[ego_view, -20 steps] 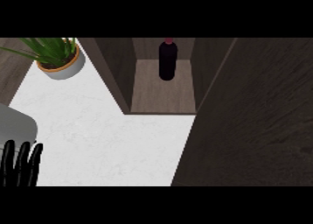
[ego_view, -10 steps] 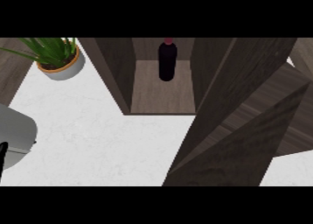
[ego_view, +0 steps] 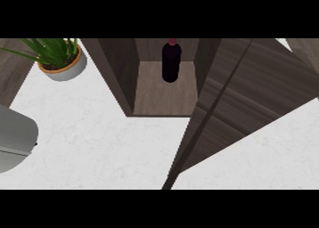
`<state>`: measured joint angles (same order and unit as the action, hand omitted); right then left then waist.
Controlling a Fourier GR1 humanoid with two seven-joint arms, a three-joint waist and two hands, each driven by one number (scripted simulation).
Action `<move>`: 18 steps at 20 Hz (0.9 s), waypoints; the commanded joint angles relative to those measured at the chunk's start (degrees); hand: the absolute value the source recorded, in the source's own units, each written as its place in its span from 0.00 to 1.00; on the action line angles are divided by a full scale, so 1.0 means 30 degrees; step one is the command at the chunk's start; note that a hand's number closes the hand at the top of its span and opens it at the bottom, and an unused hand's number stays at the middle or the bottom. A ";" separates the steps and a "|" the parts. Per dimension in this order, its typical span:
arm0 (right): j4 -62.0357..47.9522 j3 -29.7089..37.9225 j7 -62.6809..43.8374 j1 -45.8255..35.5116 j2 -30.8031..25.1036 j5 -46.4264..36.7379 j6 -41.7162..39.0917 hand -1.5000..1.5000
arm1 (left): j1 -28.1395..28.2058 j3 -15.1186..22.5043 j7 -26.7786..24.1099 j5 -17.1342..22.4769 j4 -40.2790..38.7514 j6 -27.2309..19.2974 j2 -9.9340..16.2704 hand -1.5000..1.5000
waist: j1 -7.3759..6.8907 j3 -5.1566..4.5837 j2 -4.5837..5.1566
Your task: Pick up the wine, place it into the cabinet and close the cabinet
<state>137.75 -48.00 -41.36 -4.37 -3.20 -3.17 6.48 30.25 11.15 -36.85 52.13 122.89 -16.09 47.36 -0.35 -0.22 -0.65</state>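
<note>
A dark wine bottle (ego_view: pixel 171 62) with a red cap stands upright inside the dark wood cabinet (ego_view: pixel 116 71), toward the back of its floor. The cabinet's door (ego_view: pixel 247 102) hangs partly swung across the right side of the opening, its lower edge reaching down over the white counter (ego_view: pixel 96 147). No hand shows in the head view. A grey rounded appliance stands at the left edge, partly out of frame.
A green plant in a pale pot (ego_view: pixel 62 64) stands at the back left of the counter. Dark wood surfaces (ego_view: pixel 7 75) border the counter at the far left and top right.
The left hand has dropped out of view at the lower left. The cabinet door has swung from wide open toward the opening. The bottle has stayed put.
</note>
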 commanded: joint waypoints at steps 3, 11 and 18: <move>-0.1000 -0.2717 -0.0381 -0.4253 0.0991 -0.1542 0.2962 1.00 | -0.0599 -0.1181 0.0922 0.1181 0.0025 0.1113 0.0059 0.00 | -0.0177 0.0014 0.0102; -0.3339 -0.0388 -0.1262 -0.9001 0.0911 0.1040 0.5245 1.00 | -0.1627 -0.0011 0.1535 0.0490 -0.0182 0.0561 -0.0984 0.00 | -0.0477 0.0008 0.0262; -0.7218 0.1908 -0.0602 -1.4772 0.0982 0.3901 0.7679 1.00 | -0.2288 -0.1008 0.2190 0.0818 -0.0472 0.0895 -0.0836 0.00 | -0.0660 0.0021 0.0245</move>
<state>123.76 -46.04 -42.57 -37.68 -3.95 4.53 25.85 24.83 9.79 -31.91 53.96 121.21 -12.89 44.62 -2.26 -0.19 0.09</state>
